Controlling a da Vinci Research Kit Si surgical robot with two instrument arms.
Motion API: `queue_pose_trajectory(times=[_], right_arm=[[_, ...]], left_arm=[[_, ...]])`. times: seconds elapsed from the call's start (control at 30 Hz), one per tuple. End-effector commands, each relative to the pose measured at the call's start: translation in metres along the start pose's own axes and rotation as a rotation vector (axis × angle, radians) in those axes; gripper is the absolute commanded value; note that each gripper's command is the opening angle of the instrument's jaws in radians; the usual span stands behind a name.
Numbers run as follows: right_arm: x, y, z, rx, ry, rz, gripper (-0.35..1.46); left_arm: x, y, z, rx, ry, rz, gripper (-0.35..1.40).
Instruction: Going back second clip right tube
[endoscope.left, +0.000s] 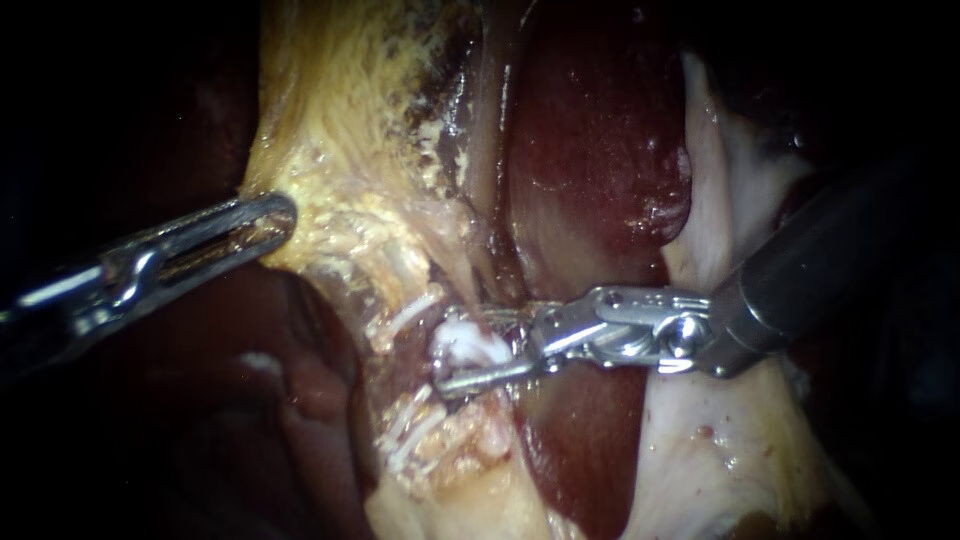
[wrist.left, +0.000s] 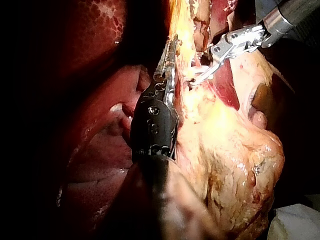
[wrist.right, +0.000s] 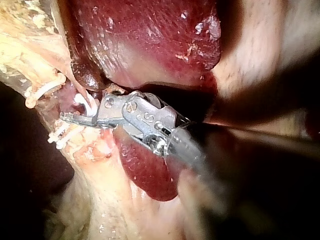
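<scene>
My right instrument (endoscope.left: 455, 350) enters from the right of the frame, its claw spread around the pale tube (endoscope.left: 478, 345) just below centre. At left, my left instrument (endoscope.left: 278, 213) has its claw pinching yellow fatty tissue (endoscope.left: 340, 150). Dark red liver (endoscope.left: 590, 150) lies behind.

The left instrument (endoscope.left: 270, 218)'s shaft is running off the edge into darkness; its jaws are covering the tissue (endoscope.left: 330, 150) edge they are pinching. A white lump (endoscope.left: 472, 340) is hiding whatever is lying between the right instrument (endoscope.left: 458, 352)'s parted jaws.
</scene>
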Motion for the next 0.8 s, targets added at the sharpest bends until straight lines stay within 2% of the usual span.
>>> queue_pose_trajectory(times=[0.03,0.17,0.3,0.47,0.67,0.8], right_arm=[[-0.0003,-0.0002,0.0006,0.020,-0.001,-0.004,0.60],[-0.0008,-0.0004,0.0014,0.030,-0.004,-0.009,0.60],[-0.0007,-0.0001,0.0002,0.025,-0.002,-0.007,0.60],[0.0002,0.0000,-0.0029,0.010,0.002,-0.027,0.60],[0.0018,-0.0011,-0.0074,0.024,0.000,-0.110,0.60],[0.0023,-0.0018,-0.0098,0.037,-0.002,-0.166,0.60]], left_arm=[[0.0000,-0.0001,0.0000,-0.002,-0.001,-0.001,-0.35],[0.0000,-0.0001,-0.0001,-0.003,-0.002,-0.001,-0.35],[0.0000,-0.0001,-0.0001,-0.002,-0.001,-0.001,-0.35],[0.0000,0.0000,-0.0002,-0.002,-0.001,0.000,-0.35],[0.0000,0.0000,-0.0003,-0.002,-0.001,-0.001,-0.35],[0.0000,0.0000,-0.0003,-0.002,-0.001,-0.001,-0.35]])
